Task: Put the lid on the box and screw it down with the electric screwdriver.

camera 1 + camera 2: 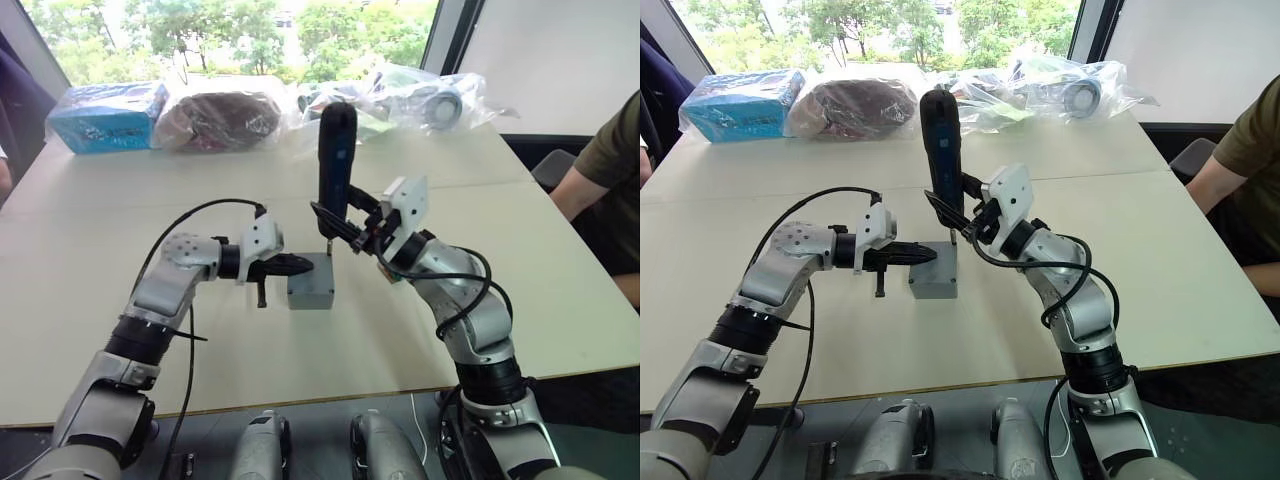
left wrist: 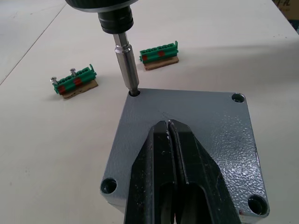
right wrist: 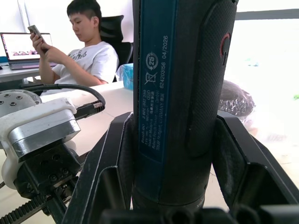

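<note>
Left wrist view shows the lid (image 2: 205, 135) seated on the box (image 1: 310, 285) on the bench (image 1: 540, 280), with the electric screwdriver (image 1: 337, 160) bit in one corner hole. The left hand (image 2: 174, 128), fingers pressed together and empty, pins the lid; the right hand (image 1: 350, 228) clamps the driver upright. A tilted bit could slip out or shift the lid. Whether a screw sits under the bit is hidden.
</note>
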Motion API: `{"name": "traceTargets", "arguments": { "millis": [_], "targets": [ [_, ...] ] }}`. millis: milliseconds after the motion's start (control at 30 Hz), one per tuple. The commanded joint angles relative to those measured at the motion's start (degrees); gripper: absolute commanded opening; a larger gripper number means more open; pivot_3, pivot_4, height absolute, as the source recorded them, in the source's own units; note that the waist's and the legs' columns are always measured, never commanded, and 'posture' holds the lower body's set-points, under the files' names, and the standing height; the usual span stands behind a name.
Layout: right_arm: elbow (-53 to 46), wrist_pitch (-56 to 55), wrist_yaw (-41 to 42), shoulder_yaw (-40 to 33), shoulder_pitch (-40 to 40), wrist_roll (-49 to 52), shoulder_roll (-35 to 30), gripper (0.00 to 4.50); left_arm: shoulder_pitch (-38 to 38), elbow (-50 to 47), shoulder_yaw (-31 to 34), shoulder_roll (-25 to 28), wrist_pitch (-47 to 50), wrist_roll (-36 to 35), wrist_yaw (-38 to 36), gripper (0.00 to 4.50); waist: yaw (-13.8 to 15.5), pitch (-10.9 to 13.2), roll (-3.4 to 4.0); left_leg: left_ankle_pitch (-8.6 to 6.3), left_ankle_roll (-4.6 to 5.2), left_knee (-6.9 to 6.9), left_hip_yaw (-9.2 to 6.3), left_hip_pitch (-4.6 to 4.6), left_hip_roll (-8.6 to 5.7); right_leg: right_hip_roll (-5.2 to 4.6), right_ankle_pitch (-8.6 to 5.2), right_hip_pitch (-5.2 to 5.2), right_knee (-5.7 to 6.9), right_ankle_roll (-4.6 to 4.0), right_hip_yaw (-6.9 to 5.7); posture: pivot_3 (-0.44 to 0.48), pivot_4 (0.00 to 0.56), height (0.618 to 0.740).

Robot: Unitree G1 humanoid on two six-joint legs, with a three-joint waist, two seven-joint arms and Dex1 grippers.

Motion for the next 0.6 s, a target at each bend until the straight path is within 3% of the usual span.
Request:
{"name": "traceTargets", "arguments": {
  "millis": [33, 167, 600],
  "targets": [
    [3.0, 3.2, -1.2, 1.2, 2.1, -0.2, 0.4, 1.79, 1.6, 0.3, -1.7, 1.3, -0.1, 2.9, -0.1, 0.00, 0.0, -0.1, -0.06, 0.00, 0.00, -0.02, 0.00, 0.09, 0.01, 0.00, 0.00, 0.08, 0.00, 0.00, 0.00, 0.000, 0.150, 0.740],
    [4.5, 4.1, -1.9, 2.4, 2.2, -1.0, 0.4, 1.79, 1.9, 0.2, -1.7, 1.4, -0.4, 3.4, 0.1, 0.00, 0.0, -0.3, -0.09, -0.03, 0.04, -0.15, -0.01, 0.72, 0.05, 0.00, -0.07, 0.70, -0.11, -0.08, -0.01, 0.000, 0.150, 0.740],
    [7.1, 6.1, -2.1, 5.6, 3.9, -3.3, -0.5, 1.79, 3.2, -1.0, -1.2, 1.5, 0.2, 3.7, 0.3, 0.00, 0.0, -1.7, -0.10, -0.09, 0.13, -0.20, -0.19, 0.85, 0.10, 0.00, -0.21, 0.80, -0.11, -0.26, 0.00, 0.000, 0.150, 0.740]
  ]
}}
